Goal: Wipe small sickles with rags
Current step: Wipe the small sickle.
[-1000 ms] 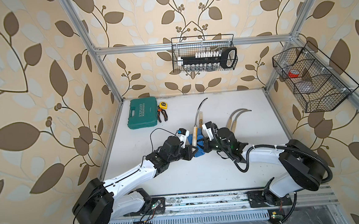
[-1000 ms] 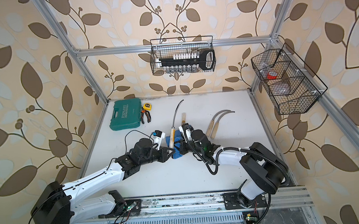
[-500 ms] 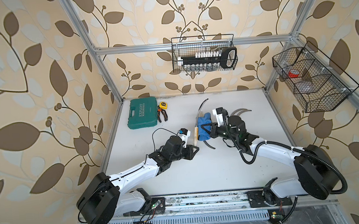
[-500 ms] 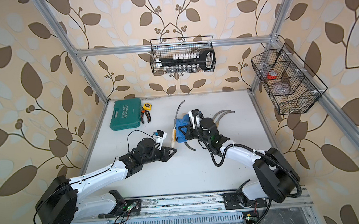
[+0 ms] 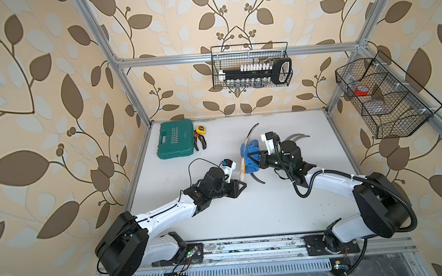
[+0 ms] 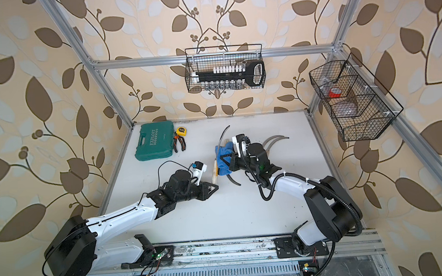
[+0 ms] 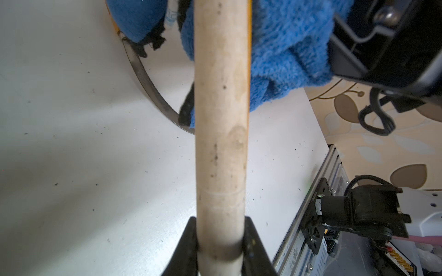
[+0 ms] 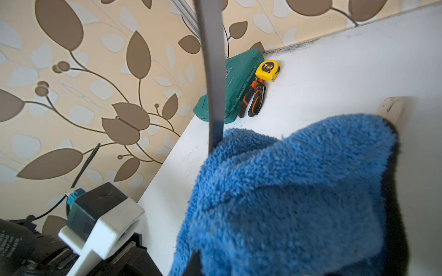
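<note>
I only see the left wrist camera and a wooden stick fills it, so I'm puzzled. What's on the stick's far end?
Observer: A curved grey blade. It's a sickle, sticking out past the blue cloth.
Operator: Who's got the cloth?
Observer: The right gripper, shut on the cloth, which is folded around the sickle.
Operator: Anything else around?
Observer: A green case in the far left corner, with pliers and a tape measure beside it.

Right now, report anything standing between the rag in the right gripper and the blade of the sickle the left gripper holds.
Nothing visible does. The rag, pinched in the right gripper, lies against the sickle's blade near the handle that the left gripper clamps.
</note>
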Robot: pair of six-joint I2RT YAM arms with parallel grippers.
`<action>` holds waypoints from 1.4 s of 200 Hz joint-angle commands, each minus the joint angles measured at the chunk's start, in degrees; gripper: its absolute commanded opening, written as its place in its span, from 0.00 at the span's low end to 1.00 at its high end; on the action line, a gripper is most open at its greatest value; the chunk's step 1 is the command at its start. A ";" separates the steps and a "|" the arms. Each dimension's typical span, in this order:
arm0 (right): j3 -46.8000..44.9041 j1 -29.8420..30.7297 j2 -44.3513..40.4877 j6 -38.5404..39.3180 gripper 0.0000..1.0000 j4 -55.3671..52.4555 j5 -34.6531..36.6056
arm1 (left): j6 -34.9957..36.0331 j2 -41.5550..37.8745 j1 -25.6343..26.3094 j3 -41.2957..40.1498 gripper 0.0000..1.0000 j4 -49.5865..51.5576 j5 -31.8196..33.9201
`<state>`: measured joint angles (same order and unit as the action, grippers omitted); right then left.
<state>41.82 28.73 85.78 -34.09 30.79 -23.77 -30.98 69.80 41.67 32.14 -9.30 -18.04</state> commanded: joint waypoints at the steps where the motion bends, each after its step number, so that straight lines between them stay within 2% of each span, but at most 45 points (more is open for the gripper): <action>1: 2.64 -0.03 2.19 0.16 0.00 4.22 -3.39 | 0.31 -2.34 0.43 0.10 0.00 -3.89 -2.90; 56: 3.33 -1.98 6.66 -2.40 0.00 9.54 -6.36 | -0.13 -3.96 0.43 -0.64 0.00 -3.59 -2.10; 107: 4.64 -4.06 9.55 -3.07 0.00 8.22 -4.60 | -0.12 -7.59 0.43 -1.56 0.00 -2.21 -1.86; 147: 4.85 -3.27 11.39 -5.73 0.00 12.28 -8.78 | 0.28 -6.96 0.43 -1.56 0.00 -2.09 -1.62; 196: 3.53 -1.82 9.15 -7.49 0.00 14.67 -10.71 | 0.32 -2.87 0.43 -0.16 0.00 -2.33 -0.25; 280: 8.70 -2.90 4.15 -7.07 0.00 7.66 -9.92 | 0.13 -0.37 0.43 0.18 0.00 -3.66 -0.77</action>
<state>46.26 26.17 93.08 -40.97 39.09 -32.40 -31.09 68.49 41.98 30.79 -12.36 -18.15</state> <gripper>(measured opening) 0.116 0.245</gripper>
